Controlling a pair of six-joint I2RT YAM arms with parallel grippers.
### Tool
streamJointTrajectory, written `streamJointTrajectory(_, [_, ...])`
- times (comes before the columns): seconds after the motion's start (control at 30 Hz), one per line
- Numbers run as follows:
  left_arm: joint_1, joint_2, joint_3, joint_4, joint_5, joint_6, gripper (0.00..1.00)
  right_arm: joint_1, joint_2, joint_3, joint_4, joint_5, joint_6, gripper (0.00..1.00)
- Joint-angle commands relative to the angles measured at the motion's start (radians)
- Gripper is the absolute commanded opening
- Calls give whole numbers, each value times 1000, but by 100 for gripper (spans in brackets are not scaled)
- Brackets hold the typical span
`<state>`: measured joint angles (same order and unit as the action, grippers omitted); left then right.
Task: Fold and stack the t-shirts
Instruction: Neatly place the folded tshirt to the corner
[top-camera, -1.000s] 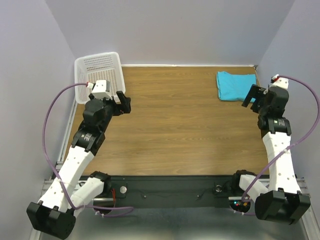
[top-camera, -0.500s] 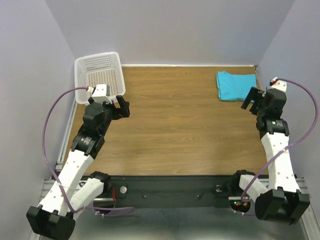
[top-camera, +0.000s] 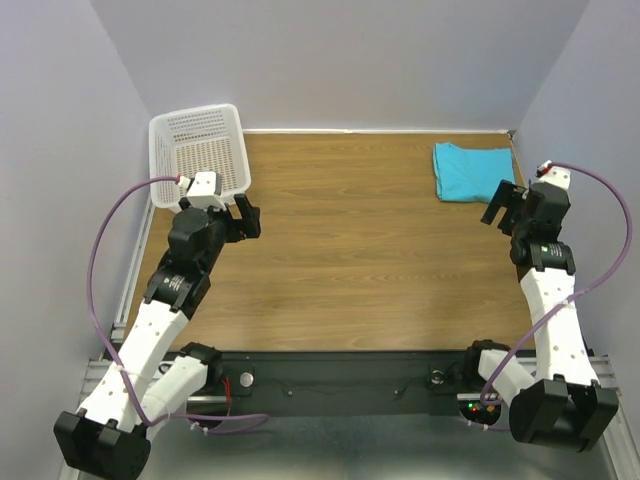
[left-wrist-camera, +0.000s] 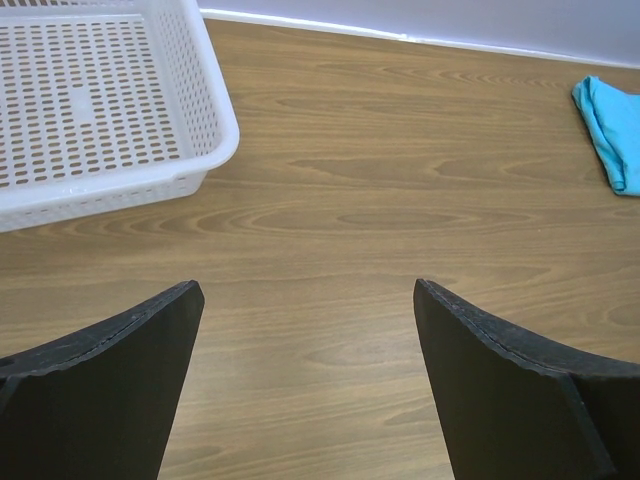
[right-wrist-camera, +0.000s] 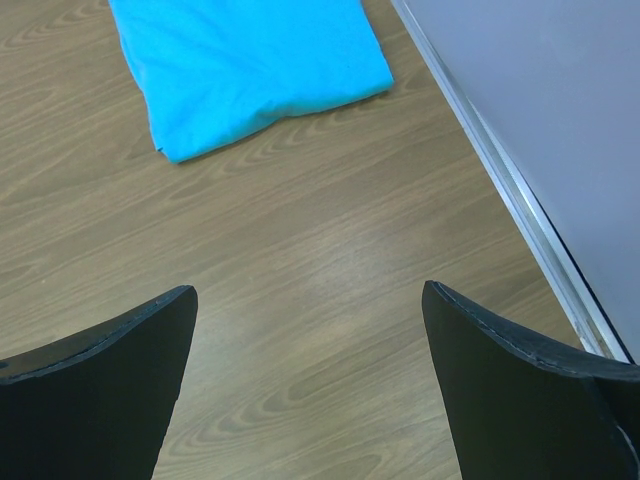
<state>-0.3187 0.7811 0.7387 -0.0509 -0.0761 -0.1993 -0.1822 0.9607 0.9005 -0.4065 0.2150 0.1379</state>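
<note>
- The shirt (right-wrist-camera: 250, 70) lay in the far right corner of the counter (top-camera: 360, 250), folded into a compact, flat packet close to the right edge. I could see only this one.
- I judged it light, soft and limp. It would not slip on the wood, but it would sag and spill open if I lifted it by a single layer.
- The best hold, as I judged it, was at a folded edge or a corner of the packet, pinching through all the layers at once. The corner nearest my right hand (right-wrist-camera: 310, 295) looked the easiest to reach.
- With two hands, I reckoned a pinch at two corners of one edge would keep the cloth from drooping.
- My right hand had its jaws spread as wide as they go. It held nothing and touched nothing, poised over bare wood just on the near side of the shirt.
- My left hand (left-wrist-camera: 305, 290) was likewise fully spread and gripping nothing. It hung over the counter by the near side of the white basket (left-wrist-camera: 215, 120) in the far left corner, well apart from the shirt.
</note>
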Motion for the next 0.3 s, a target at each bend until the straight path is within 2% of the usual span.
streamJointTrajectory(0.0, [3,-19,-12,45,12,6,98,-5,-27,-3,52,30,-8,100])
streamJointTrajectory(0.2, [3,-17,-13,45,13,1,98,-5,-33,-14,58,38,-20,100])
streamJointTrajectory(0.27, [3,-19,-16,46,13,0,99,-3,-31,-12,66,9,-99,100])
